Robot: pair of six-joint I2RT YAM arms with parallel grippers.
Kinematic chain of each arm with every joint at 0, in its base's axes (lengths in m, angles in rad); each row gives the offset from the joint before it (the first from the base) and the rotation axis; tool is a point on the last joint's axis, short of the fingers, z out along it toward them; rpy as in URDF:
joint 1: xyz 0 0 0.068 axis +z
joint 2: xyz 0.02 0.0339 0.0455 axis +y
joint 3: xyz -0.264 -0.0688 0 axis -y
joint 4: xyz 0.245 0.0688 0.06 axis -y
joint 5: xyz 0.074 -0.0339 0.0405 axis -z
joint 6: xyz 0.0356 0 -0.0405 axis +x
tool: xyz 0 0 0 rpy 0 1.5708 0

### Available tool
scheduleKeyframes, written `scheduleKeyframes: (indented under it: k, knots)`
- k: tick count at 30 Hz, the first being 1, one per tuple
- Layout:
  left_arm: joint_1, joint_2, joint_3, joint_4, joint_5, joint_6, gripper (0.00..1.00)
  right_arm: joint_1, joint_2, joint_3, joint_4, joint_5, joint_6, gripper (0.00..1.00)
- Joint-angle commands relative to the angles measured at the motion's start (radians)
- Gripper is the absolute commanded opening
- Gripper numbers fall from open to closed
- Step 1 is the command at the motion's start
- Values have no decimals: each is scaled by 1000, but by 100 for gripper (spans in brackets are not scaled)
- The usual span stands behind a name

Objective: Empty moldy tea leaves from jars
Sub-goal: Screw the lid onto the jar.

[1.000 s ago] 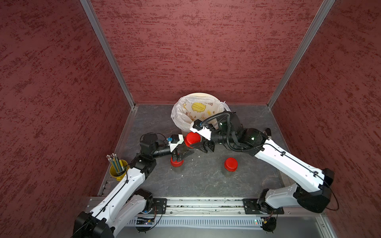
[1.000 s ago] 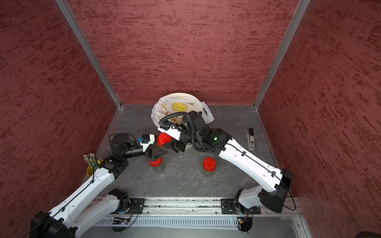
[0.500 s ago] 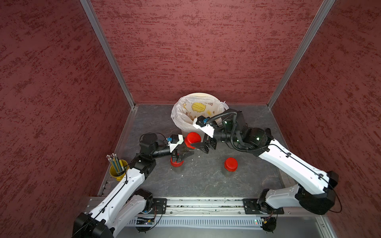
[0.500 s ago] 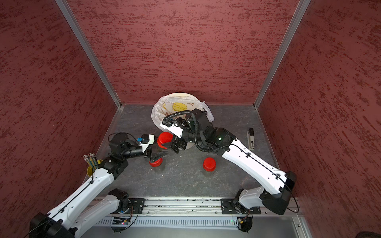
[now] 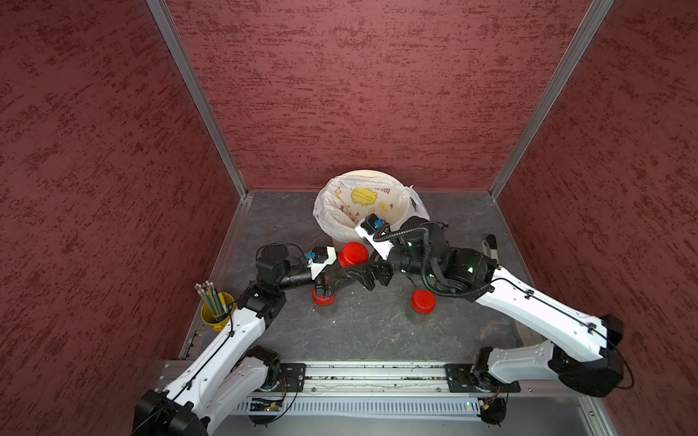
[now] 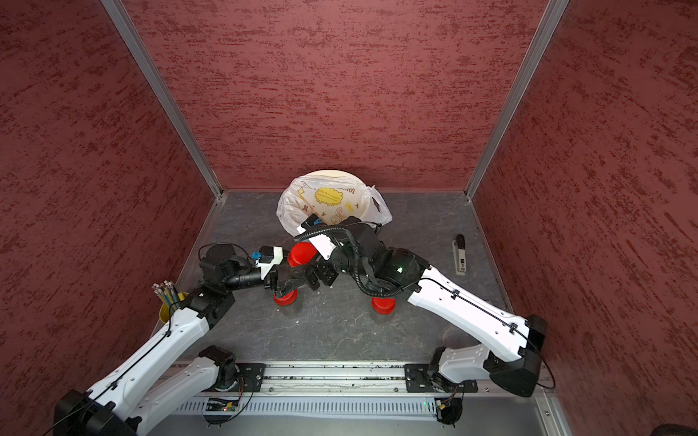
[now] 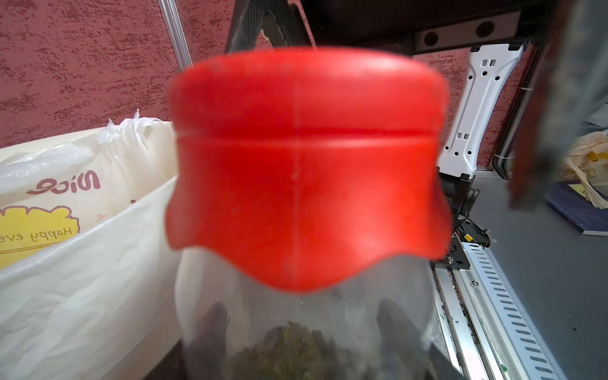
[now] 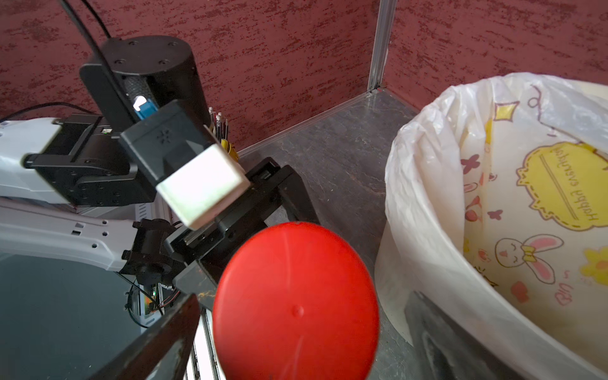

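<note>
My left gripper is shut on the clear body of a jar, holding it above the floor beside the bin. The jar's red cap is on, and it fills the left wrist view. Dark olive tea leaves show through the jar wall. My right gripper is open, with one finger on each side of the cap and a gap showing at both. A second capped jar stands under the left gripper. A third jar stands to the right.
The cream bin, lined with a printed white bag, stands just behind the held jar. A yellow cup of pencils sits at the left wall. A small dark-and-cream tool lies at the right. The arms' rail runs along the front.
My right gripper's jaws have spread wide around the cap, and its wrist has shifted slightly away from the bin. The left arm and its jar have stayed put.
</note>
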Motion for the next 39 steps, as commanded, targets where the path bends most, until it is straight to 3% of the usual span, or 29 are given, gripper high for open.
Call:
scheduleKeyframes:
  k: [1, 9, 23, 32, 39]
  knots:
    - [-1, -10, 21, 13, 11, -6, 50, 6, 3, -4, 63, 51, 66, 98]
    - [-1, -13, 20, 13, 8, -5, 50, 7, 28, -3, 69, -7, 62, 88]
    - [0, -14, 21, 12, 7, -7, 50, 9, 31, -9, 56, 27, 45, 62]
    - [0, -14, 21, 13, 13, -7, 50, 8, 0, 6, 25, 108, 0, 58]
    - [-1, -15, 22, 12, 29, -7, 49, 8, -36, -14, 19, 95, -85, 56]
